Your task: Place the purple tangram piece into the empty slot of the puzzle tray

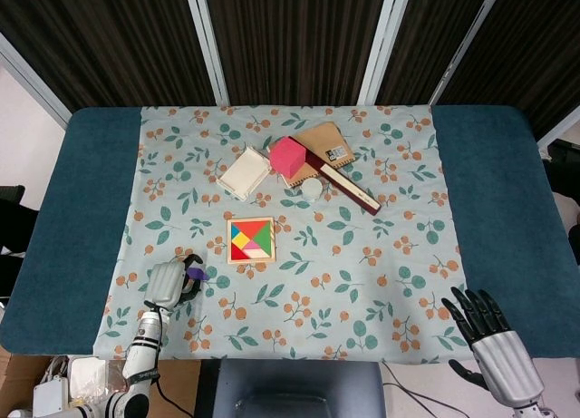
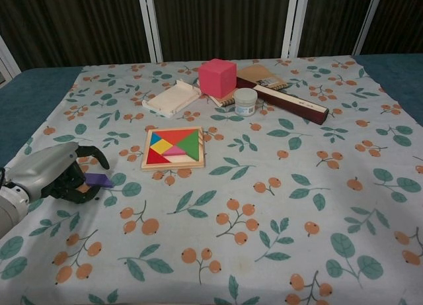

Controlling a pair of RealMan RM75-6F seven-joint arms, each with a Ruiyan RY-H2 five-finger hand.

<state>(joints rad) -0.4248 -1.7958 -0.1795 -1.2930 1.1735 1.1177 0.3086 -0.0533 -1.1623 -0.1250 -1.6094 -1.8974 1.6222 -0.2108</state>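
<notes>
The purple tangram piece (image 1: 198, 275) (image 2: 100, 180) lies on the flowered cloth, left of and nearer than the wooden puzzle tray (image 1: 250, 219) (image 2: 172, 166). The tray holds coloured pieces, with a pale bare slot at its near right corner. My left hand (image 1: 169, 282) (image 2: 56, 174) sits just left of the purple piece, its dark fingers curled around the piece's left end, which is hidden. Whether the fingers grip it does not show. My right hand (image 1: 485, 332) hangs with fingers spread at the table's near right edge, holding nothing, and shows only in the head view.
Behind the tray stand a white box (image 1: 245, 172) (image 2: 171, 98), a pink cube (image 1: 287, 156) (image 2: 218, 77), a brown notebook (image 1: 323, 146), a long dark box (image 1: 349, 187) (image 2: 291, 103) and a small white jar (image 1: 312, 189) (image 2: 246, 101).
</notes>
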